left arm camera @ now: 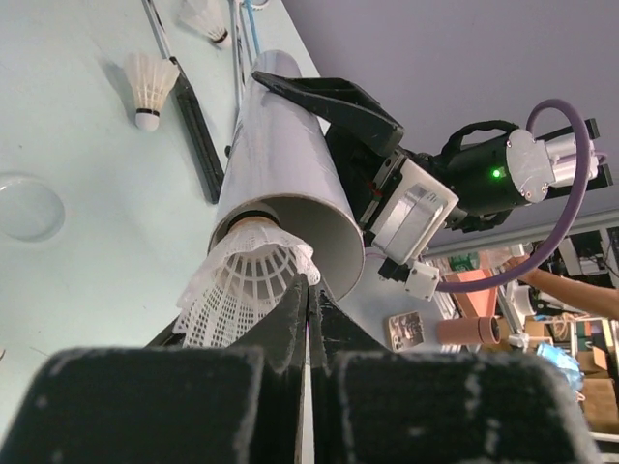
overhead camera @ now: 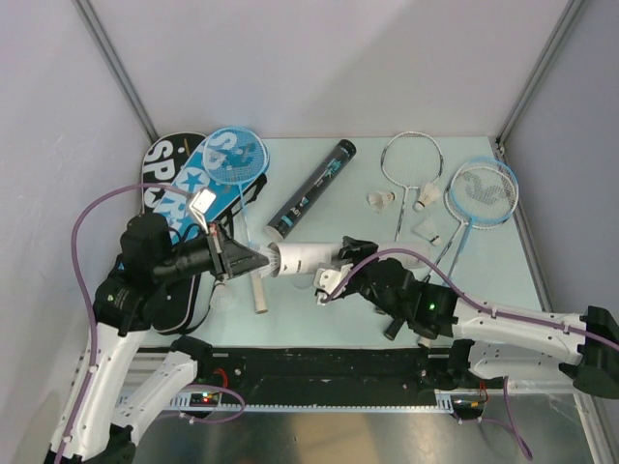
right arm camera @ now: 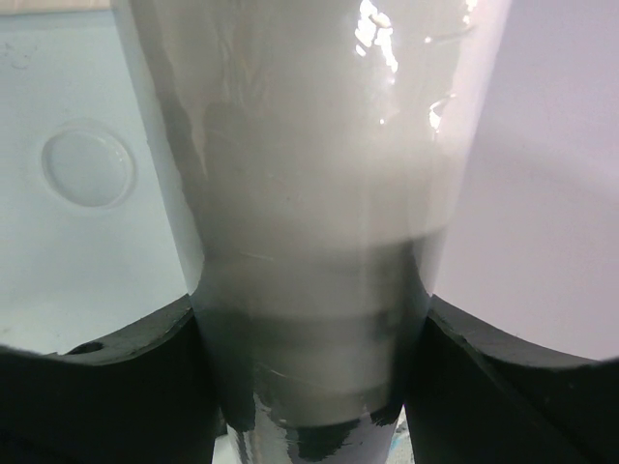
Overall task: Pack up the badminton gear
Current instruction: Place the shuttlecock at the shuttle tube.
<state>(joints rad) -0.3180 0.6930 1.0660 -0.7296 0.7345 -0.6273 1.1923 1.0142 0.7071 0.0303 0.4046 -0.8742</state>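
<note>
Your white tube [overhead camera: 305, 257] sits dead centre, white net-patterned shuttlecock [left arm camera: 247, 266] at its nine o'clock; black tube [overhead camera: 311, 189] with teal print at twelve, blue racket [overhead camera: 235, 155] at ten.

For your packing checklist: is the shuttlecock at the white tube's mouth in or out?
Partly in: the shuttlecock has its narrow end inside the mouth of the white tube, its skirt outside, pinched by the left hand.

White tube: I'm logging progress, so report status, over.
Left gripper shut on shuttlecock, skirt poking out of white tube. Right gripper clamps that tube, level. Mouth otherwise clear.
</note>
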